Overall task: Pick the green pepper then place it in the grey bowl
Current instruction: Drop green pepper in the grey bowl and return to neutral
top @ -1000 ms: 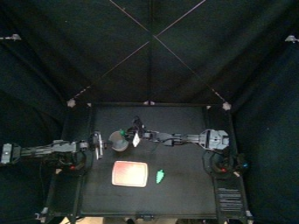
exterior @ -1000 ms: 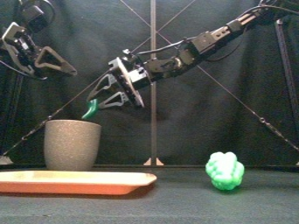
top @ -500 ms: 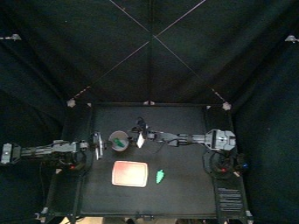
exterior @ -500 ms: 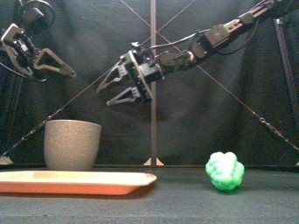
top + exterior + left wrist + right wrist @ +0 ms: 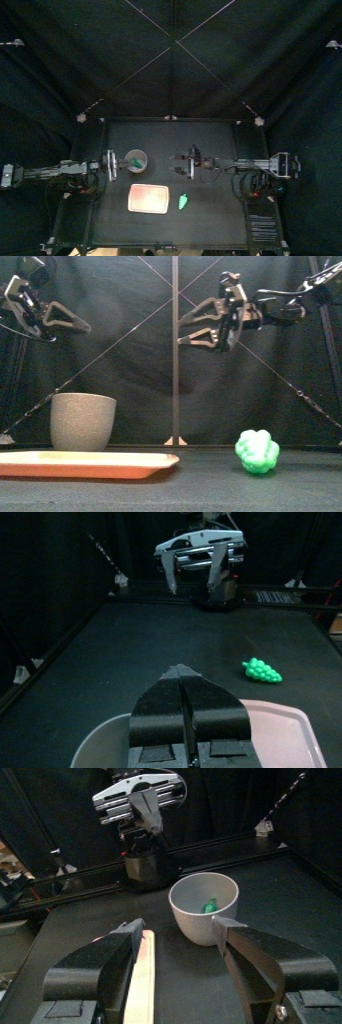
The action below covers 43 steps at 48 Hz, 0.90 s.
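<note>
Right fingers have drawn back from the grey cup, spread and empty; a small bright green pepper lies inside it; left fingers pressed together

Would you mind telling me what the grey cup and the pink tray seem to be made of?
The grey cup looks like ceramic or a stone-look plastic with a matte finish: its wall is finely speckled and shows no shine. The pink tray is likely plastic, smooth with a faint sheen: its rim is thin, rounded and evenly coloured.
</note>
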Each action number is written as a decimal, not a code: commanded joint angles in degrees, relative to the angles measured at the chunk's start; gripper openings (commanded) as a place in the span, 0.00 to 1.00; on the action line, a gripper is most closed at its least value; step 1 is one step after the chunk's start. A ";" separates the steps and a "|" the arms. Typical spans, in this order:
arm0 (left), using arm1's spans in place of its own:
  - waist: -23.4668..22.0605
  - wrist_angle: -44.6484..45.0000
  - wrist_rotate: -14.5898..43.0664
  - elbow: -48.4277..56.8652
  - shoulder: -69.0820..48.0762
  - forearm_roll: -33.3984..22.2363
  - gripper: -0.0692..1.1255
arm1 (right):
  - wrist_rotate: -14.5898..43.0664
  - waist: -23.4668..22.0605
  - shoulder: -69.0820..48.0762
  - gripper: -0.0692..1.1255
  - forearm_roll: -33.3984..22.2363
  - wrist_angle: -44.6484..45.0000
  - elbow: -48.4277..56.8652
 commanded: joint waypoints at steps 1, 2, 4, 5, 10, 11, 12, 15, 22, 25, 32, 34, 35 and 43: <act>0.18 -1.93 0.09 -0.70 -0.18 0.70 0.13 | 0.00 -1.14 -5.98 0.82 -1.93 -1.05 3.52; 0.18 -2.11 0.09 -0.70 -0.18 0.70 0.13 | 0.00 -1.32 -6.68 0.82 -2.29 -1.05 4.22; 0.18 -2.55 0.09 -0.70 -0.26 0.97 0.13 | 0.00 -1.85 -8.17 0.82 -2.64 -1.05 5.45; 0.09 -2.64 0.09 -0.70 -0.26 1.05 0.13 | 0.00 -2.11 -8.96 0.82 -2.72 -1.14 5.98; 0.18 -3.08 0.09 -0.53 -0.53 1.23 0.13 | 0.00 -3.08 -12.92 0.82 -2.99 -1.05 8.79; 0.09 -3.08 0.09 -0.53 -0.62 1.23 0.13 | 0.00 -3.25 -13.80 0.82 -3.16 -1.05 9.32; 0.18 -3.08 0.09 -0.44 -0.62 1.14 0.13 | 0.00 -3.43 -15.12 0.82 -3.25 -1.05 10.11; 0.18 -3.08 0.09 -0.26 -0.79 1.14 0.13 | 0.00 -3.60 -17.67 0.82 -3.52 -1.05 11.60; 0.09 -3.08 0.00 -0.09 -1.05 1.14 0.13 | 0.09 -4.39 -23.12 0.82 -3.78 -1.05 14.59; 0.18 -3.08 0.00 -0.18 -1.14 1.05 0.13 | 0.09 -4.66 -25.14 0.82 -3.78 -1.05 15.64; 0.18 -3.08 0.00 -0.26 -1.14 1.05 0.13 | 0.18 -4.57 -27.77 0.82 -3.87 -1.05 17.31; 0.26 -3.08 0.00 -0.35 -1.14 0.97 0.13 | 0.18 -4.57 -28.13 0.82 -3.78 -1.05 17.58; 0.35 -3.08 0.00 -0.35 -1.14 0.97 0.13 | 0.18 -4.57 -28.13 0.82 -3.78 -1.05 17.67; 0.70 -3.08 0.00 -0.35 -1.05 0.88 0.13 | 0.09 -4.13 -27.95 0.82 -4.04 -1.05 17.84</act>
